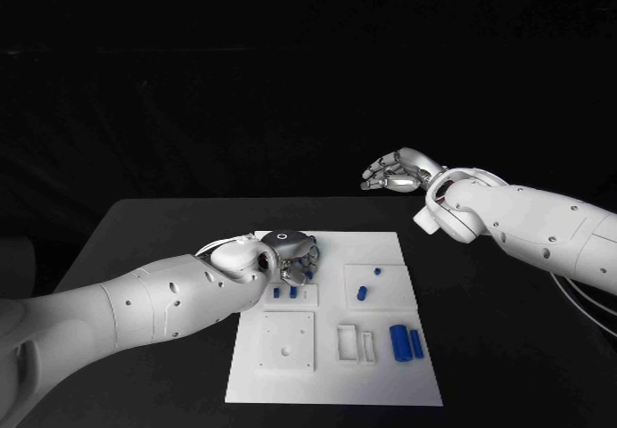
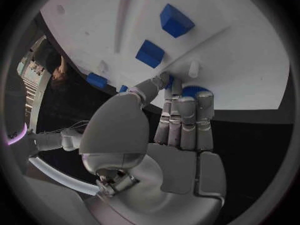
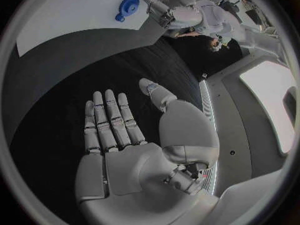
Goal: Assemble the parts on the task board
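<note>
The white task board lies mid-table. My left hand is bent down over its far left corner. In the left wrist view its thumb and fingertips close on the edge of a round blue part that sits on the board. The right wrist view shows the same round blue part beside the left hand. My right hand hangs open and empty above the table's far edge, with flat fingers.
Small blue parts lie on the board: two just below the left hand, two in the right middle block, and two cylinders at the lower right. A white plate with holes sits lower left. Black table surrounds the board.
</note>
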